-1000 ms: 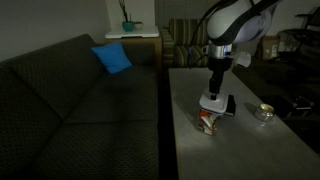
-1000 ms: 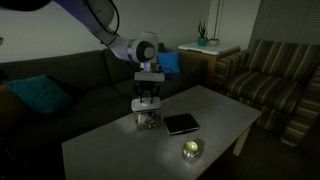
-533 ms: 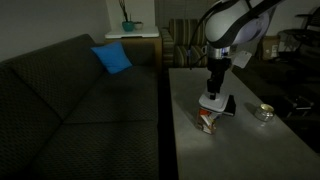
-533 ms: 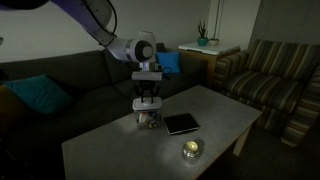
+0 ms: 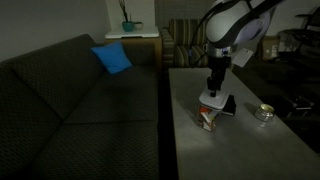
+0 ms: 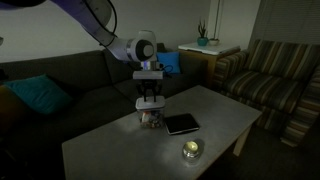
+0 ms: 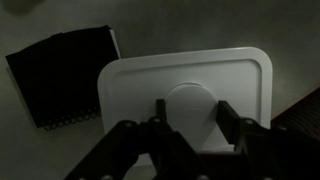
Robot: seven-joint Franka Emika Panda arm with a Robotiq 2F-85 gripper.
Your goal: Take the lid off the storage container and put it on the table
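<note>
The white rounded-square lid (image 7: 185, 90) fills the wrist view, with a round knob in its middle. My gripper (image 7: 192, 115) is shut on that knob, one finger on each side. In both exterior views the gripper (image 5: 211, 92) (image 6: 150, 98) hangs straight down over the small clear storage container (image 5: 207, 121) (image 6: 151, 121), which stands on the pale grey table (image 5: 240, 150) (image 6: 105, 150). The lid (image 5: 210, 99) sits at or just above the container's top; I cannot tell if they touch. The lid hides the container in the wrist view.
A flat black notebook (image 7: 60, 75) (image 5: 227, 105) (image 6: 181, 123) lies right beside the container. A small round shiny dish (image 5: 263, 112) (image 6: 190, 150) stands farther along the table. A dark sofa (image 5: 80, 100) runs along one long edge, and an armchair (image 6: 275, 85) stands past the table's end.
Almost nothing. The gripper stays over the container and holds the lid's knob; at most it has shifted very slightly.
</note>
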